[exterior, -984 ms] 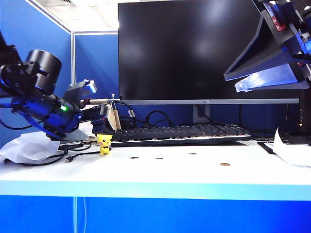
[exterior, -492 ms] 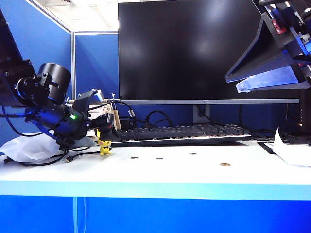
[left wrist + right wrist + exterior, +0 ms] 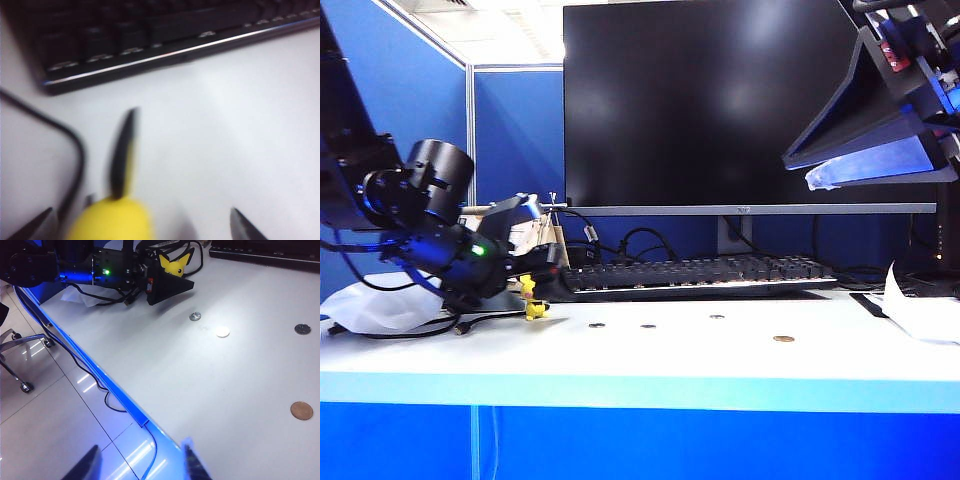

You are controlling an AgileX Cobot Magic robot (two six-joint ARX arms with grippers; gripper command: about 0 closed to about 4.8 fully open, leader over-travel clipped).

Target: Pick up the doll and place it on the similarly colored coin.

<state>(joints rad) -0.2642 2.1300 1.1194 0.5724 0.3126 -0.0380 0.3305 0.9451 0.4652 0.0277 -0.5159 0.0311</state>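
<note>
Left gripper [image 3: 137, 227] is low at the table's [image 3: 720, 360] left end, jaws spread wide with the doll [image 3: 112, 217] between them, nothing clamped. Right gripper [image 3: 142, 465] hangs high over the front edge, jaws apart, empty. Only the right wrist view shows the doll's face; the coin [image 3: 301, 410] lies well apart, toward the right.

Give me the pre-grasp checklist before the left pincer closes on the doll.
1. Left pincer open: ok.
2. Doll between its fingertips: ok in the left wrist view.
3. Doll upright on the table: ok.
4. Black cable clear of the closing path: cannot tell, it runs close beside the doll.
5. Golden coin uncovered: ok.
6. Right pincer raised, away from the doll: ok.
</note>
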